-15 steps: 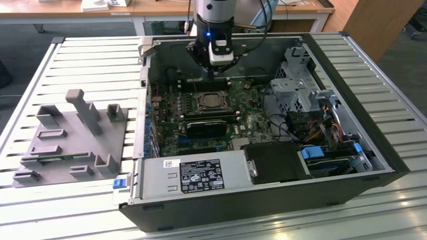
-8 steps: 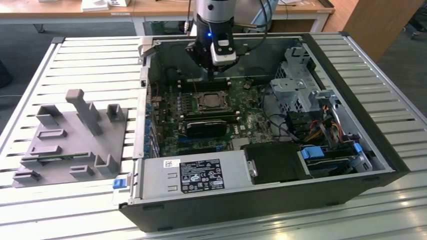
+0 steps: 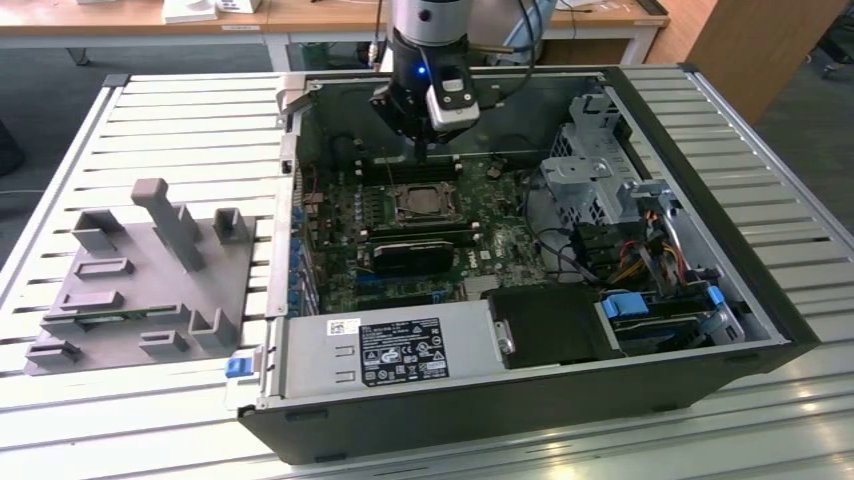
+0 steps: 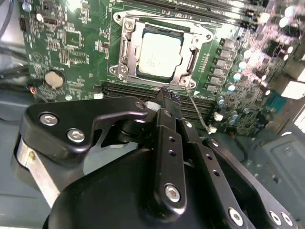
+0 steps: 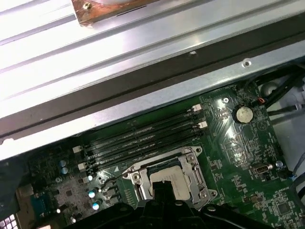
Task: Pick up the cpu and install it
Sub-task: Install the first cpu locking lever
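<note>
On the exterior view's left, a grey fixture block (image 3: 140, 280) with upright posts sits on the slatted table (image 3: 80, 150), close beside the open computer case (image 3: 534, 400). Between the block and the case's side wall runs a strip of bare slats. Moving rightward into the case, the green motherboard (image 3: 340, 200) lies flat, and the socket frame (image 3: 424, 203) sits near its middle with the cpu (image 3: 424, 203) lying inside it, silvery top up. My gripper (image 3: 422, 158) hangs above the board just beyond the socket, near the case's far wall, with free air around the arm. Further right stand the metal drive cage (image 3: 594, 160) and a bundle of cables (image 3: 641, 240), both clear of me; a silver-grey power supply (image 3: 554, 325) fills the near left corner.

In the second wrist view my fingers (image 4: 167, 102) are pressed together with nothing between them, their tips over the memory slots (image 4: 143, 90) just beside the socket frame (image 4: 125, 47); the cpu (image 4: 159, 55) shows whole there, pale rim all round, and a coin cell (image 4: 54, 79) sits off to one side. The first wrist view adds the case's rim (image 5: 143, 102) running close along the memory slots (image 5: 143, 138), and it catches the cpu (image 5: 177, 180) partly behind my gripper body
</note>
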`<state>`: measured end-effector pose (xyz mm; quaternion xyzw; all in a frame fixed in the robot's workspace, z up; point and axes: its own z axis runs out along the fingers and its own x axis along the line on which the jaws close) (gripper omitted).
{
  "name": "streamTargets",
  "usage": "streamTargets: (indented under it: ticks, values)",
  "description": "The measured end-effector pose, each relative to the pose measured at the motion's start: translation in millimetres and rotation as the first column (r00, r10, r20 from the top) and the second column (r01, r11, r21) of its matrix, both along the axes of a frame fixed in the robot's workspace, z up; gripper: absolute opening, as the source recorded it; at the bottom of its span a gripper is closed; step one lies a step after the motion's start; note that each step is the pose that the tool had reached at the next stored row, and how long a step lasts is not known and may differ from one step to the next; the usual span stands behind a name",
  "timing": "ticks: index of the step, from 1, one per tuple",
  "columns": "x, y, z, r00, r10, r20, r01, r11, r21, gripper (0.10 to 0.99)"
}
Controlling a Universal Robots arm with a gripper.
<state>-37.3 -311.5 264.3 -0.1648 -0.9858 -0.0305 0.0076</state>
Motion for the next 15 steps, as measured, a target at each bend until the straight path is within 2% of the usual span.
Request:
streamTargets:
  ticks: [5, 11, 15]
  values:
    - [0.0, 0.0, -0.2, 0.9958, 0.091, -0.0001, -0.091, 0.9958, 0.0, 0.106]
    - [0.0, 0.0, -0.4, 0.981, 0.194, 0.0, -0.194, 0.981, 0.0, 0.106]
    - [0.0, 0.0, -0.4, 0.973, 0.231, 0.0, -0.231, 0.973, 0.0, 0.106]
